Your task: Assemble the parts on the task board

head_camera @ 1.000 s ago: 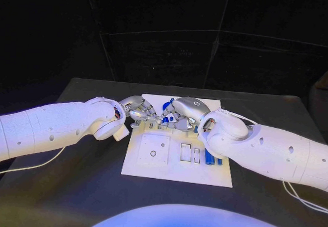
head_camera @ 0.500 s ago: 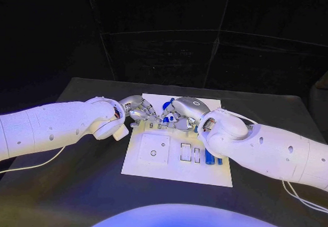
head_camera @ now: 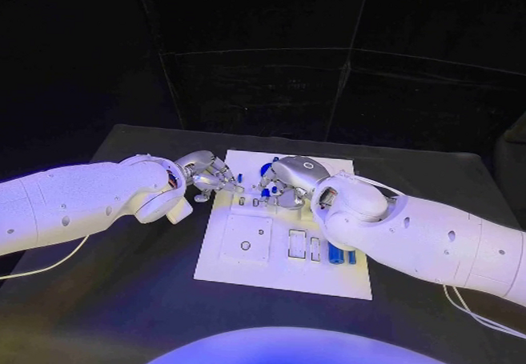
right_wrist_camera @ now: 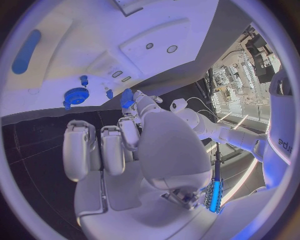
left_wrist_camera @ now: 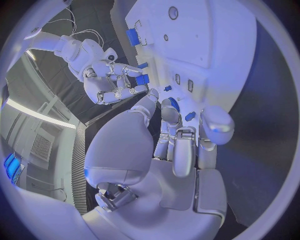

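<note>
Hands meet over the far half of the white rectangular task board (head_camera: pixel 286 267), which lies in the middle of the black table (head_camera: pixel 120 305). The silver many-fingered left hand (head_camera: pixel 205 176) hangs at the board's far left edge; in the left wrist view its fingers (left_wrist_camera: pixel 215 125) are curled downward toward the board, and a small blue part (left_wrist_camera: pixel 190 116) shows between them, but whether the fingers actually grip it cannot be told. The silver many-fingered right hand (head_camera: pixel 288 183) hovers over the far middle of the board, and the left wrist view shows it pinching a small blue block-shaped part (left_wrist_camera: pixel 142 79) between its fingertips, with the other fingers bent around it; the right wrist view shows the same blue piece at the tips of its fingers (right_wrist_camera: pixel 128 131). On the near right of the board an elongated blue bar part (head_camera: pixel 334 252) lies flat beside pale rectangular slots (head_camera: pixel 298 243). A round blue toothed part (right_wrist_camera: pixel 75 95) and a small blue peg (right_wrist_camera: pixel 84 79) stand in the board near the right hand.
</note>
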